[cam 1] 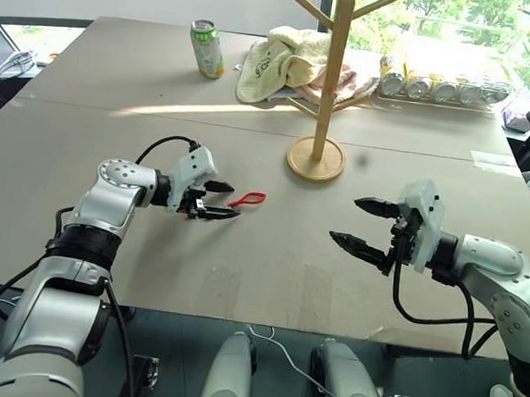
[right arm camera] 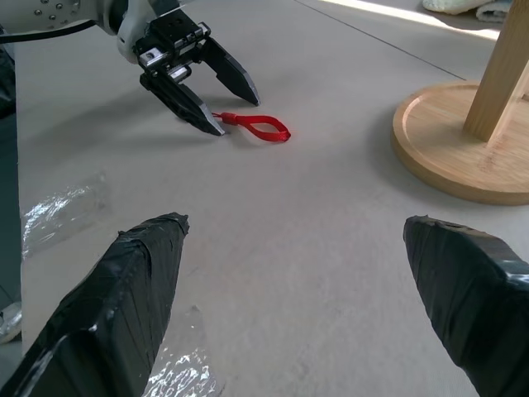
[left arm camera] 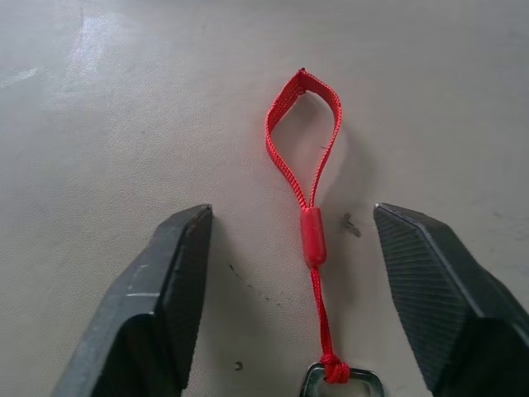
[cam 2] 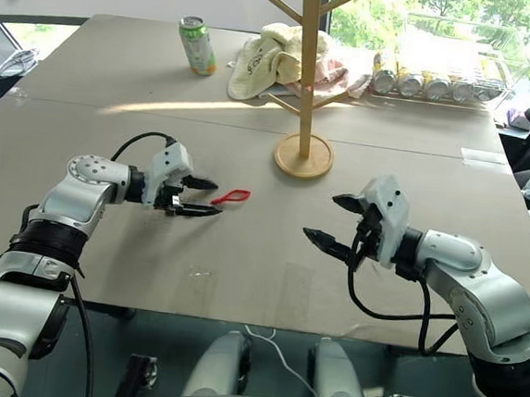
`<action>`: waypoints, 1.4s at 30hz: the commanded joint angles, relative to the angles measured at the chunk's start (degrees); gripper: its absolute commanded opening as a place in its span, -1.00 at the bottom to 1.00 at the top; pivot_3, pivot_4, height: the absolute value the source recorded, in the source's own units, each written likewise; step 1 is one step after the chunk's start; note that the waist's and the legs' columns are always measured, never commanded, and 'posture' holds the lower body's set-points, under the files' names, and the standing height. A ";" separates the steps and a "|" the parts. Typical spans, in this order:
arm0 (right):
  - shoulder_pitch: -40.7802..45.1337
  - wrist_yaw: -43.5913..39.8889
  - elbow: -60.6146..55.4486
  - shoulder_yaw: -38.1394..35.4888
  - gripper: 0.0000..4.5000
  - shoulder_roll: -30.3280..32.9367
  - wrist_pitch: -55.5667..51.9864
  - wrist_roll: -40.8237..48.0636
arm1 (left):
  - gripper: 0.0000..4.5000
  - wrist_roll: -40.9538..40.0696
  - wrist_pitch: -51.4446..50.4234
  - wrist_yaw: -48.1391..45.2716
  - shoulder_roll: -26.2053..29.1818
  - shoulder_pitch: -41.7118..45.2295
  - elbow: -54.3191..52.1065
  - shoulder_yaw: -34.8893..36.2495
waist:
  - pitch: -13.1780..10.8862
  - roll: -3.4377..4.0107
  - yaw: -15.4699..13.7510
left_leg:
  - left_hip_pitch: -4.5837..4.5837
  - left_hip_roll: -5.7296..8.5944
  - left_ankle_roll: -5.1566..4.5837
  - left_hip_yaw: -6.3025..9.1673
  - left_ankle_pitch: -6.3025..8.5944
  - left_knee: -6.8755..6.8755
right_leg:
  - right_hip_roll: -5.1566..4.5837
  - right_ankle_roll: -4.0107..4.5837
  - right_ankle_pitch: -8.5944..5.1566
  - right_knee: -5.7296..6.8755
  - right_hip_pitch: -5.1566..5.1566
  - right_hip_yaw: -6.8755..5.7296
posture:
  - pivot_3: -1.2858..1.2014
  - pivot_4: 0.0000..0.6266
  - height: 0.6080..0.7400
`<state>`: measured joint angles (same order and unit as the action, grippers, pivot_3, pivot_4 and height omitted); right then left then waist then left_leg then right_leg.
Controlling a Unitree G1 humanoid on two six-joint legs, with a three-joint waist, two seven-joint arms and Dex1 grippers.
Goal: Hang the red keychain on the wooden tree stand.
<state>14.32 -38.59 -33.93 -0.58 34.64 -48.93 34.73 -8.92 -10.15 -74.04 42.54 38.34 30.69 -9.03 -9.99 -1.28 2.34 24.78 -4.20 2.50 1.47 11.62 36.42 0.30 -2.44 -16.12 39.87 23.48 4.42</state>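
Left eye view: I see the wooden tree stand [cam 1: 317, 157] at one o'clock from the left gripper [cam 1: 217, 200], whose fingers straddle the flat-lying red keychain [left arm camera: 310, 223], apart, not gripping. I'd close squarely across the cord near its bead. The right gripper [cam 1: 365, 228] gapes empty at three o'clock.

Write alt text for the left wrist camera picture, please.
A red keychain lies flat on a grey table, its cord loop pointing away, between the two open black fingers of the left gripper, which do not touch it. A bit of metal shows at its near end.
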 commanded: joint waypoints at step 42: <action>14.25 13.68 -5.17 -7.30 1.00 -2.23 0.74 3.36 | -0.97 -4.39 3.20 24.11 -11.60 4.42 -32.84 9.29 | -0.01 -0.02 -0.24 | 0.02 0.01 0.00 0.04 0.00 0.04 | -0.02 0.04 0.04 -0.01 -0.04 -0.01 | 0.03 -0.52 0.88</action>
<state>27.31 -25.61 -36.12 -6.71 32.01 -48.58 37.11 -14.99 -10.73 -51.37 31.29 41.09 -2.97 0.84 -10.00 -1.29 2.09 24.80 -4.18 2.50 1.50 11.61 36.46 0.28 -2.41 -16.08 39.86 23.44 4.40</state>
